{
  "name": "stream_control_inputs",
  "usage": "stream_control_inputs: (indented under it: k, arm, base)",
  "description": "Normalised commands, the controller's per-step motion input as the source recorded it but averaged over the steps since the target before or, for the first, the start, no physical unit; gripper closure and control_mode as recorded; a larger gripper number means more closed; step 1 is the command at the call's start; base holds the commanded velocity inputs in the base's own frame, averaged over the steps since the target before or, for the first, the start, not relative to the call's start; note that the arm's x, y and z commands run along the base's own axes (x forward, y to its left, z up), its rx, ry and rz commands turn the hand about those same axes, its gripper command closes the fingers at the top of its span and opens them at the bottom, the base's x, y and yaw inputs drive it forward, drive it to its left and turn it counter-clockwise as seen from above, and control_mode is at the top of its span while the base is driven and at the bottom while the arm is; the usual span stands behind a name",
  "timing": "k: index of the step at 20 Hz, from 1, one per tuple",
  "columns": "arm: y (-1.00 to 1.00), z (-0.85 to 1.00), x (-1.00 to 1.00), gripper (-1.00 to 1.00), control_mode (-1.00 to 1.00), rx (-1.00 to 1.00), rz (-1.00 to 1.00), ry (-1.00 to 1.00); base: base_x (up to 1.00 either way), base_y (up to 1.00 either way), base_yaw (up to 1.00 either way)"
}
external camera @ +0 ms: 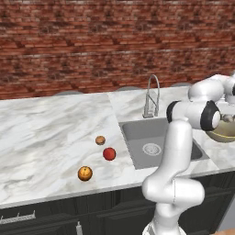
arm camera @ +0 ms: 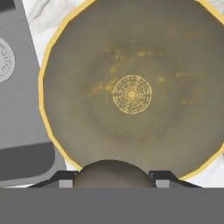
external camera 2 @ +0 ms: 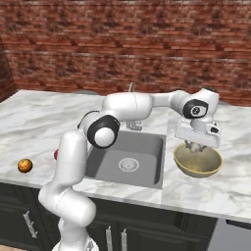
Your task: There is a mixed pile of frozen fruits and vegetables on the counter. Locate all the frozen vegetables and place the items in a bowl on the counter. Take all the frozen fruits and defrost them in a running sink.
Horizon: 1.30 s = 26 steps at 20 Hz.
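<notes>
My gripper (external camera 2: 196,145) hangs just above the tan-gold bowl (external camera 2: 208,167), shut on the pale mushroom (external camera 2: 195,147). Looking down from the hand, the mushroom's (arm camera: 111,174) rounded cap sits between the finger tips of the gripper (arm camera: 113,180), over the near rim of the bowl (arm camera: 131,94), which holds nothing. On the counter (external camera: 46,128) left of the sink (external camera: 137,133) lie the red ball (external camera: 109,153), the small brownish-orange ball (external camera: 100,140) and the larger orange ball (external camera: 85,173). From the right base, the larger orange ball (external camera 2: 25,165) rests near the counter's front edge.
A tall curved chrome faucet (external camera: 151,96) stands behind the sink; no water shows. The steel basin (arm camera: 17,109) lies right beside the bowl. My own arm (external camera 2: 137,105) stretches across above the sink. A brick wall closes off the back of the counter.
</notes>
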Motion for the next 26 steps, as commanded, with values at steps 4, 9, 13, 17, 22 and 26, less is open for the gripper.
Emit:
stream_control_inputs:
  k: [4,9,13,17,22,26]
  arm:
    - [0.02,-0.46,-0.2,1.0,-1.0,0.0,-0.02,-0.04]
    - [0.23,-0.46,-0.12,1.0,-1.0,-0.11,-0.02,-0.1]
    - [0.32,-0.29,0.03,1.0,-1.0,-0.21,0.0,-0.03]
    - [0.11,-0.12,0.05,1.0,-1.0,-0.09,-0.04,0.02]
    - [-0.09,-0.29,-0.03,1.0,-1.0,-0.01,-0.08,0.0]
    - [-0.25,-0.13,0.04,-1.0,-1.0,0.01,-0.01,0.01]
  base:
    - [0.0,0.0,0.0]
    - [0.0,0.0,0.0]
    - [0.0,0.0,0.0]
    - [0.0,0.0,0.0]
    - [0.0,0.0,0.0]
    - [0.0,0.0,0.0]
